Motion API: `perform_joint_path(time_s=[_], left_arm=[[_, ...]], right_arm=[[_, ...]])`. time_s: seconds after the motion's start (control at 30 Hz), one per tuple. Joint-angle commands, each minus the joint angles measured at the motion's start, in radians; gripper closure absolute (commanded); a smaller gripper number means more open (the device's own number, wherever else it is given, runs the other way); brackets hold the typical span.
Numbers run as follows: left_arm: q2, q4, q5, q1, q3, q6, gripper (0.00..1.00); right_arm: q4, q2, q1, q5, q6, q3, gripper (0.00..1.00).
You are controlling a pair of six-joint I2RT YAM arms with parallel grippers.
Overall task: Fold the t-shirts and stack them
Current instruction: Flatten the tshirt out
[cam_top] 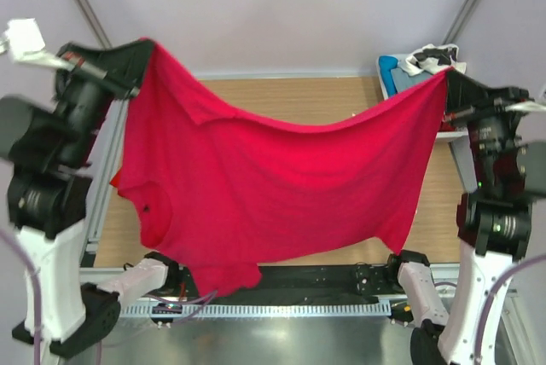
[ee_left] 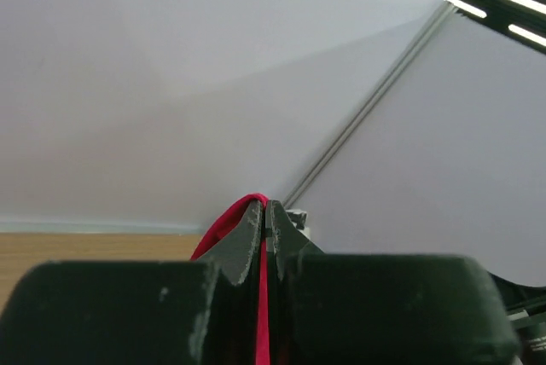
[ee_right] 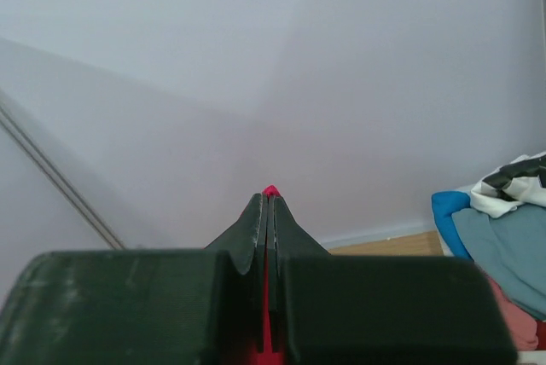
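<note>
Right now your left gripper (ee_left: 264, 208) is pinched shut on one upper corner of the crimson t-shirt (cam_top: 281, 177), with a fold of red cloth showing between its tips. Your right gripper (ee_right: 270, 198) is clamped the same way on the opposite corner. Between them the shirt hangs spread in the air above the table (cam_top: 290, 96) and sags in the middle. One sleeve (cam_top: 145, 211) droops at the left, and the lower edge dangles over the near side. A pile of other clothes (cam_top: 422, 66) sits at the far right. To lay the shirt flat, you probably want to lower both arms evenly and draw them apart just enough to remove the sag. Let the hanging edge touch down first so nothing bunches underneath.
</note>
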Motion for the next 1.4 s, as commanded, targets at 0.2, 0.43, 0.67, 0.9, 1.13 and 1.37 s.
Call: perform_joint_path(time_s=[0.2, 0.43, 0.67, 0.9, 1.13, 1.37], left_arm=[[0.517, -0.061, -0.037, 0.025, 0.303, 0.0, 1.0], [0.777, 0.052, 0.067, 0.145, 0.655, -0.104, 1.0], [0.731, 0.269, 0.051, 0.137, 0.589, -0.061, 1.0], [0.774, 0.276, 0.133, 0.13, 0.442, -0.097, 1.0], [0.575, 0.477, 0.065, 0.065, -0.286, -0.067, 1.0], [0.514, 0.559, 0.029, 0.002, -0.627, -0.06, 1.0]], right_arm=[[0.035, 0.484, -0.003, -0.018, 0.099, 0.208, 0.99], [-0.087, 0.929, -0.007, -0.047, 0.145, 0.762, 0.99], [0.075, 1.065, -0.101, -0.251, 0.358, 0.949, 0.99], [0.242, 1.054, -0.119, -0.325, 0.421, 0.616, 0.99], [0.48, 0.968, -0.119, -0.311, 0.392, 0.043, 0.99], [0.522, 0.969, -0.119, -0.237, 0.32, -0.248, 0.99]])
